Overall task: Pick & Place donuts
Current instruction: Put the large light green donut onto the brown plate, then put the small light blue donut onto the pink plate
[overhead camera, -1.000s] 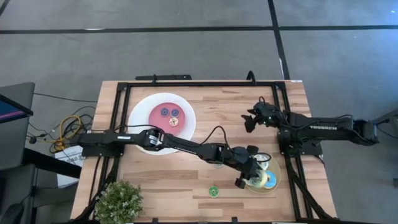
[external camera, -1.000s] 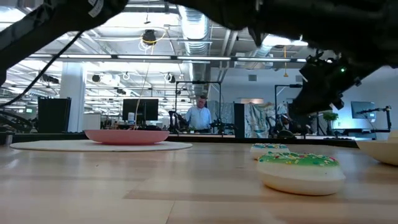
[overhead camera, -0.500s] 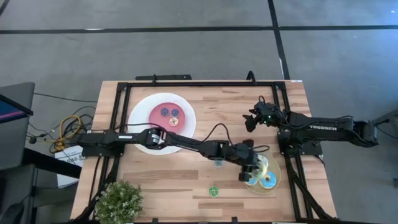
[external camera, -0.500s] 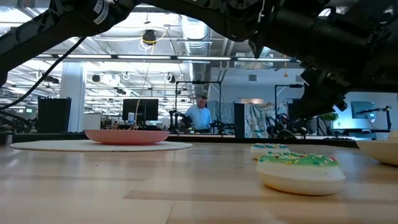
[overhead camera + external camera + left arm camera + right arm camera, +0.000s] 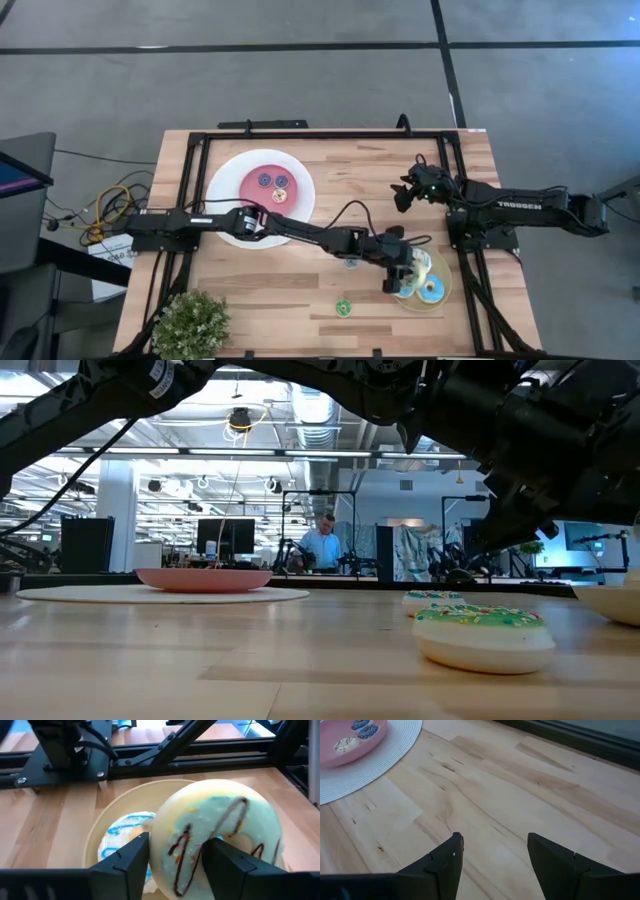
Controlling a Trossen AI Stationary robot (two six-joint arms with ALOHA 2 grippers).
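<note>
A pale green donut with brown drizzle (image 5: 220, 815) stands tilted between the fingers of my left gripper (image 5: 175, 842), over the tan plate (image 5: 107, 820). A white donut with blue stripes (image 5: 120, 837) lies flat on that plate behind it. In the high view my left gripper (image 5: 400, 282) is at the plate's left part (image 5: 447, 297). A small green donut (image 5: 343, 307) lies on the table near the front edge, and a small teal one (image 5: 350, 263) lies under the left arm. My right gripper (image 5: 403, 195) hovers open over bare table, far right. My left gripper is opening around the pale green donut's ring at its lower edge (image 5: 170, 870), one finger (image 5: 132, 857) outside the rim and the other finger (image 5: 225, 862) in front of the ring near its hole. The donut stands tilted on edge above the plate; whether it still touches the plate cannot be told.
The big white plate with pink centre (image 5: 225, 190) sits at the table's far left and holds two purple small donuts (image 5: 273, 180) and a tan one (image 5: 279, 196). A potted plant (image 5: 190, 325) stands at the near left corner. A black frame rail (image 5: 330, 134) borders the table.
My left gripper has turned and come down a little over the tan plate's left part, then kept nearly still for the last half second. The right arm has stayed in place.
</note>
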